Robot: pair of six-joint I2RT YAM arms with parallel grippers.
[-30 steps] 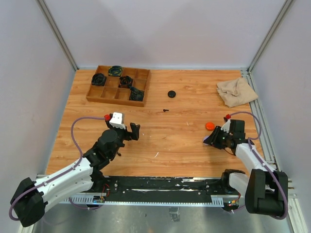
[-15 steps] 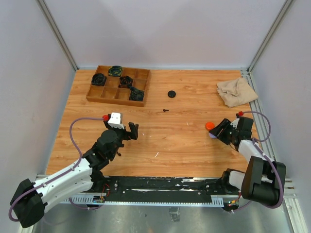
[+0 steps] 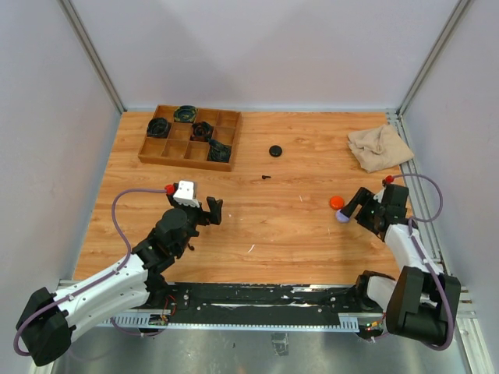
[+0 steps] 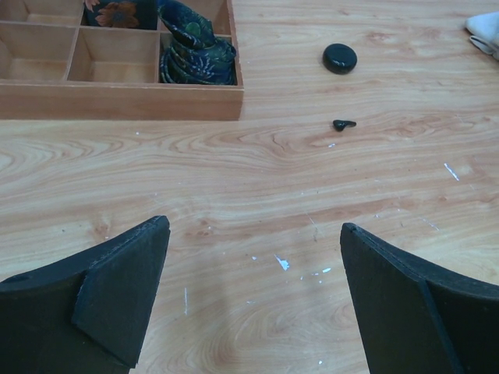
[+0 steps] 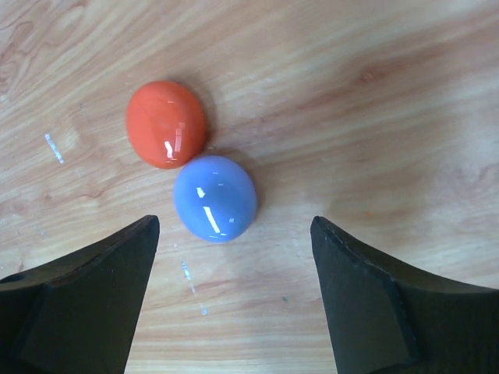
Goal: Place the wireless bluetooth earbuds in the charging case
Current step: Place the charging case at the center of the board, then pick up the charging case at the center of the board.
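Note:
Two closed round charging cases lie touching on the table at the right: an orange one (image 3: 336,202) (image 5: 166,123) and a lavender one (image 3: 341,217) (image 5: 214,197). My right gripper (image 3: 355,207) (image 5: 234,227) is open just to the right of the lavender case, and neither finger touches it. A black round case (image 3: 274,150) (image 4: 340,58) lies mid-table, with a tiny black earbud (image 3: 267,177) (image 4: 343,124) near it. My left gripper (image 3: 214,209) (image 4: 255,226) hangs open over bare wood, holding nothing. No other earbuds are in view.
A wooden compartment tray (image 3: 148,148) (image 4: 117,100) at the back left holds dark patterned things. A beige cloth (image 3: 380,146) lies crumpled at the back right. Metal rails run along the table's right side and near edge.
My right gripper has opened and let go of the lavender case, which now rests beside the orange one. The right wrist drew back to the right. The left arm has stayed put.

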